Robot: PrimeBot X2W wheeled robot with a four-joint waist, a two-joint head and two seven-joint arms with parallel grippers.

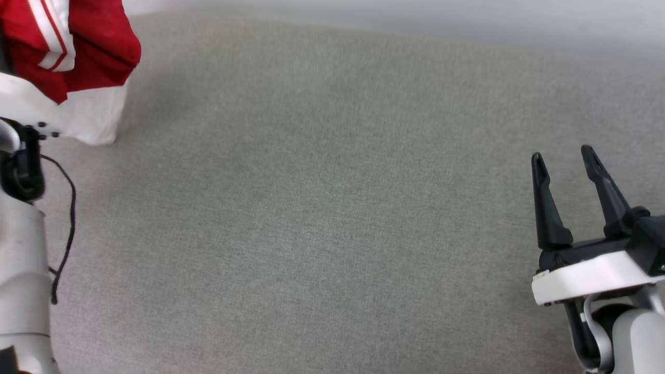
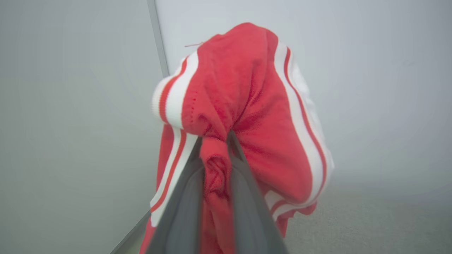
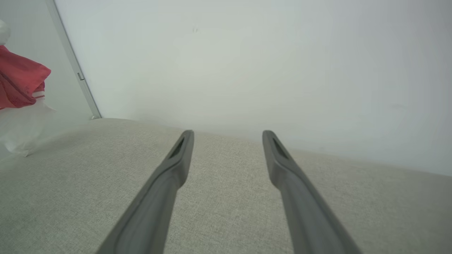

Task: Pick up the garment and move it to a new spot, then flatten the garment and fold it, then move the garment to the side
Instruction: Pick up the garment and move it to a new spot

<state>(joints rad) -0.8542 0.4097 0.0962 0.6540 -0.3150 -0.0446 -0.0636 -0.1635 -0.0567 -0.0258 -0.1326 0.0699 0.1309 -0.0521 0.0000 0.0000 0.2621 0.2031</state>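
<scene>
Left gripper [image 2: 215, 137] is seen clamped on the garment [image 2: 261, 116], a bunch of red cloth pinched tight between the two dark fingers [image 2: 183, 197] in the left wrist view. Above the pinch, the cloth is heaped into a rounded bundle, and red-and-white striped trim [image 2: 176, 102] is draped down both sides. Pale walls are seen behind it, with a corner strip [image 2: 159, 42] running between them.

In the head view, the garment [image 1: 98, 47] is held up at the far left corner. Red folds are on top and a white part [image 1: 93, 114] hangs below them. The lowest white edge is brought down close to the grey tabletop [image 1: 332, 208]; whether it is touching cannot be told. The pale left arm [image 1: 21, 259] is caught along the left edge, and a black cable [image 1: 70, 208] is looped beside it.

Over to the right gripper [image 1: 562, 153]: it is parked at the lower right, fingers spread apart, nothing between them. It is kept well apart from the garment, with the bare woven tabletop between the two.

From the right wrist view, the right gripper [image 3: 229, 133] is shown wide apart and pointed towards the wall [image 3: 247, 63]. The garment [image 3: 17, 81] is glimpsed at the far left edge, red above and white below.
</scene>
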